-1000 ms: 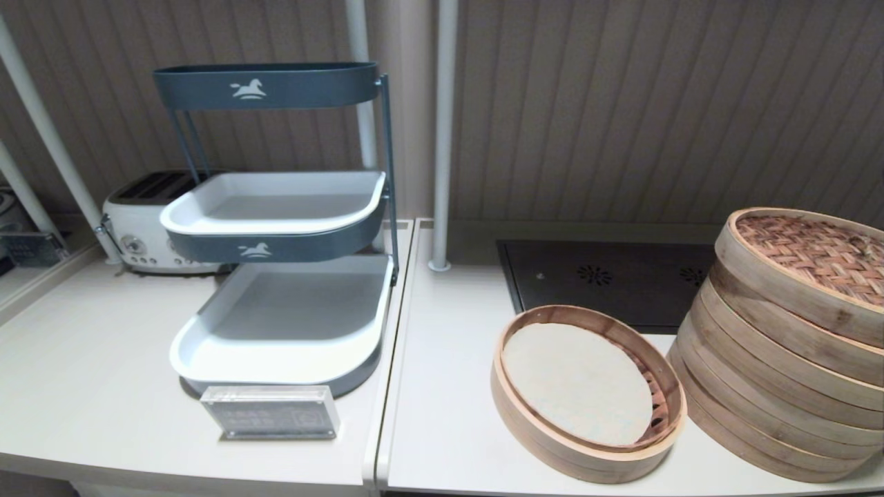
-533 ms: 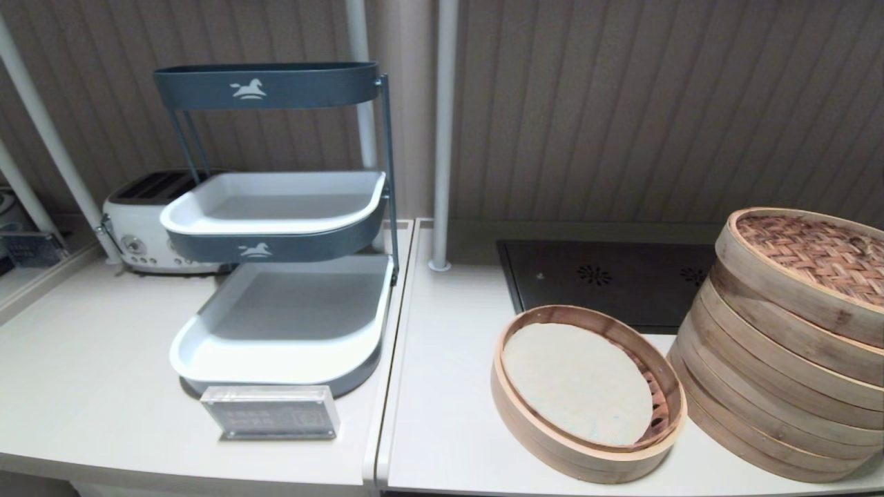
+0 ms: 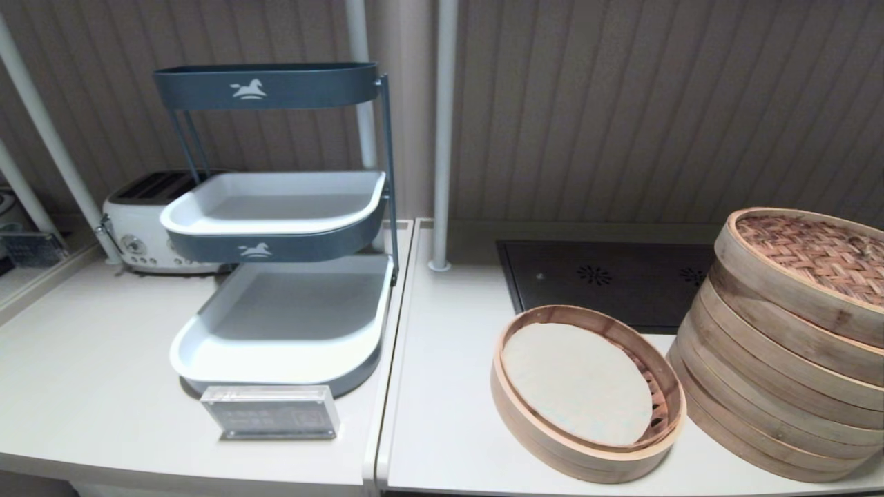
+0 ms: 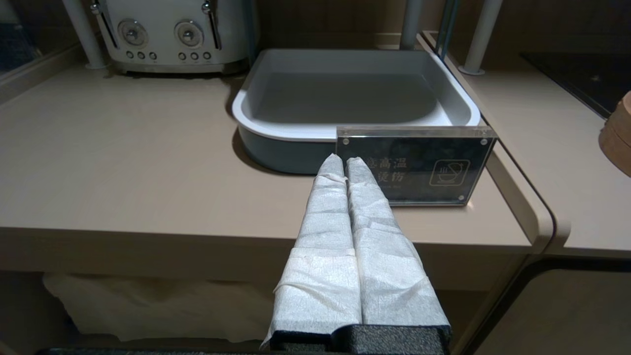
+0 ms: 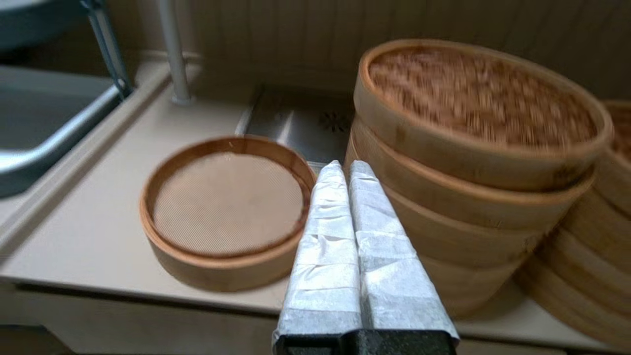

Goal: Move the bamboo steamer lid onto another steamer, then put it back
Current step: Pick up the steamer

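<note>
A round woven reddish-brown bamboo steamer lid [image 3: 815, 252] with a pale rim lies on top of a tall steamer [image 3: 760, 386] of several stacked pale tiers at the counter's right end. I cannot make out its handle. The right wrist view shows this lid [image 5: 478, 93] and, at its edge, a second tiered stack [image 5: 586, 246] with a woven top. My right gripper [image 5: 346, 165] hangs shut and empty off the counter's front edge, pointing between the low basket and the tall steamer. My left gripper [image 4: 345, 160] is shut and empty, before the counter's left part. Neither arm shows in the head view.
A low single-tier basket [image 3: 587, 449] with a pale round liner sits left of the tall steamer. Behind them is a dark cooktop [image 3: 608, 279]. On the left are a three-tier tray rack [image 3: 276, 345], a toaster [image 3: 135, 228] and an acrylic sign [image 3: 271, 412].
</note>
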